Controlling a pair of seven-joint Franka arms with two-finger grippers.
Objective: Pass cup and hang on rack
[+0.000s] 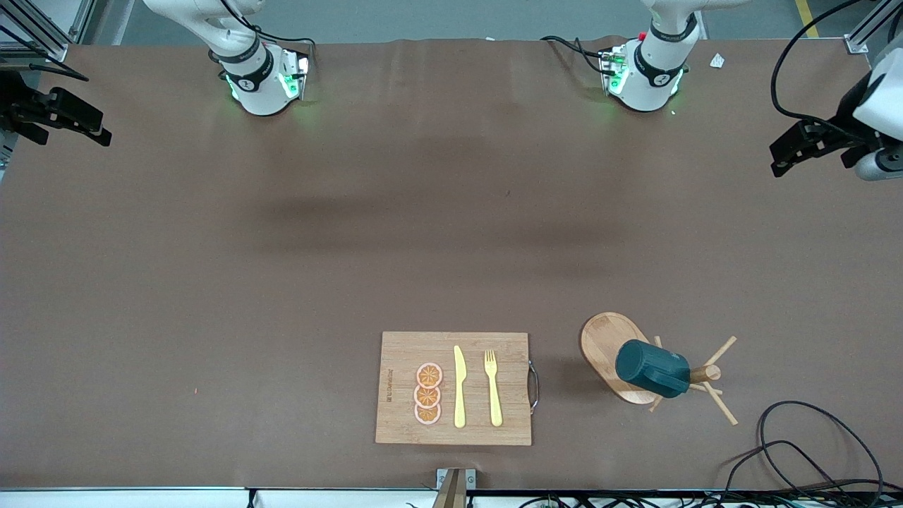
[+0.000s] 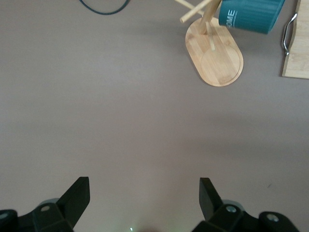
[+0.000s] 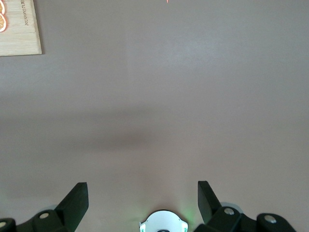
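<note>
The dark teal cup point(image 1: 650, 368) hangs tilted on a peg of the wooden rack point(image 1: 603, 342), which stands near the front camera toward the left arm's end of the table. In the left wrist view the cup point(image 2: 251, 14) and the rack's oval base point(image 2: 217, 60) show far off. My left gripper point(image 1: 779, 166) is open and empty, raised over that end of the table; its fingers point(image 2: 79, 195) stand wide apart. My right gripper point(image 1: 99, 134) is open and empty, raised over the right arm's end; its fingers point(image 3: 77, 198) are spread over bare table.
A bamboo cutting board point(image 1: 402, 423) lies near the front edge with a yellow knife point(image 1: 459, 386), a yellow fork point(image 1: 493, 386) and orange slices point(image 1: 428, 394) on it. A black cable point(image 1: 811, 444) loops near the rack. The board's edge shows in both wrist views point(image 2: 297, 53) point(image 3: 19, 29).
</note>
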